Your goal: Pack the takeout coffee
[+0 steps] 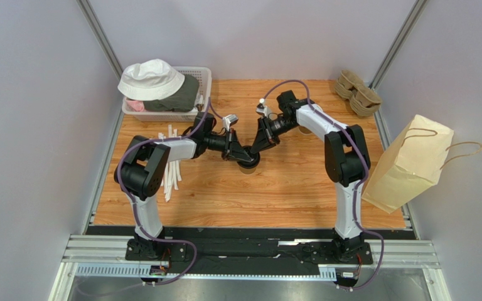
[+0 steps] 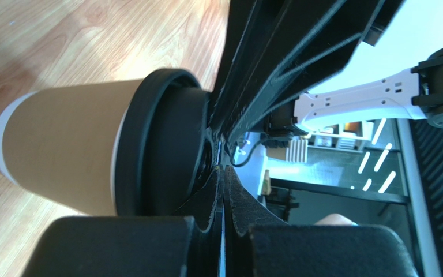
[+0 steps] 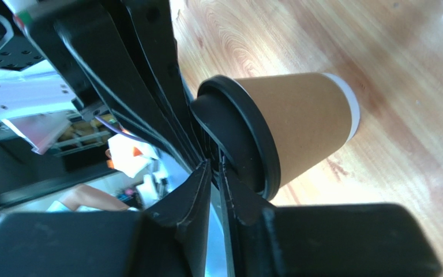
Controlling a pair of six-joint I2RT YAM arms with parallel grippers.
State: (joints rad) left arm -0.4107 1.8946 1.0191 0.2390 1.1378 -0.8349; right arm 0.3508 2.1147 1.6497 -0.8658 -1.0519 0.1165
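- The cup (image 1: 248,165) mid-frame is boxed in from above: the left gripper (image 1: 240,154) and the right gripper (image 1: 256,150) both sit right at its lid, tips nearly meeting, so there's no gap over the top.
- The cup's near side, toward the bottom of the frame, faces wide bare table (image 1: 256,200), which is the easy way in.
- Left of center, a bunch of white sticks (image 1: 172,169) lies by the left arm, in the way of any low pass.
- The upper left corner is taken up by a basket (image 1: 204,81) with a hat (image 1: 151,78) piled on top.
- Upper right has stacked pulp trays (image 1: 358,93).
- At the right edge a tilted paper bag (image 1: 410,164) blocks that side.
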